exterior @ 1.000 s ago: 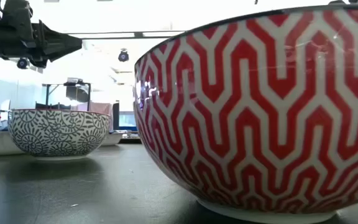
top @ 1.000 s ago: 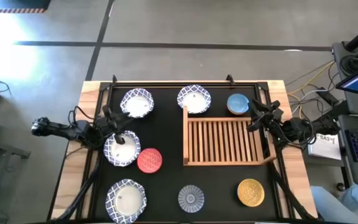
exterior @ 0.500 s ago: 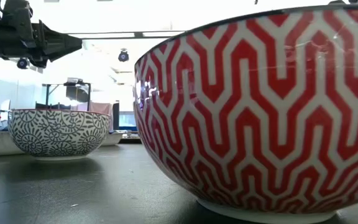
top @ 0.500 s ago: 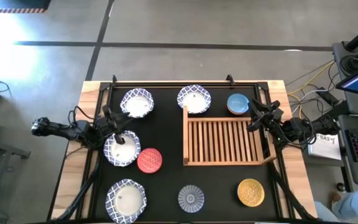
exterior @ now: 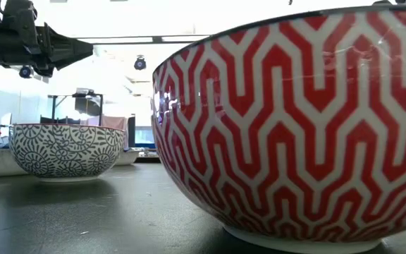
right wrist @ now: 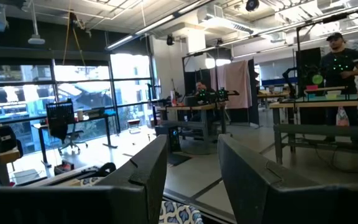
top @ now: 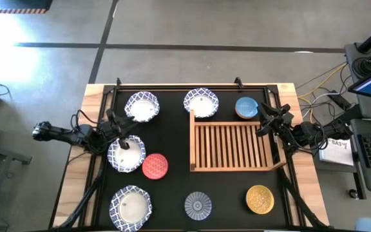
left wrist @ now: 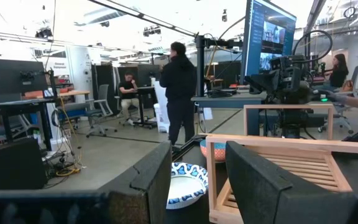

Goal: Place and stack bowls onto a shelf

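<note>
Four large blue-and-white bowls rest on their bases on the black mat: two along the far side, one at the left and one at the near left. The small red bowl, grey-blue bowl, yellow bowl and blue bowl also stand on the mat. The slatted wooden shelf lies right of centre. My left gripper hovers open and level over the left large bowl. My right gripper hovers open above the shelf's right rail.
The red bowl fills most of the low view. A black frame borders the mat. In the left wrist view the shelf, a far large bowl and my right arm lie ahead. People stand in the room beyond.
</note>
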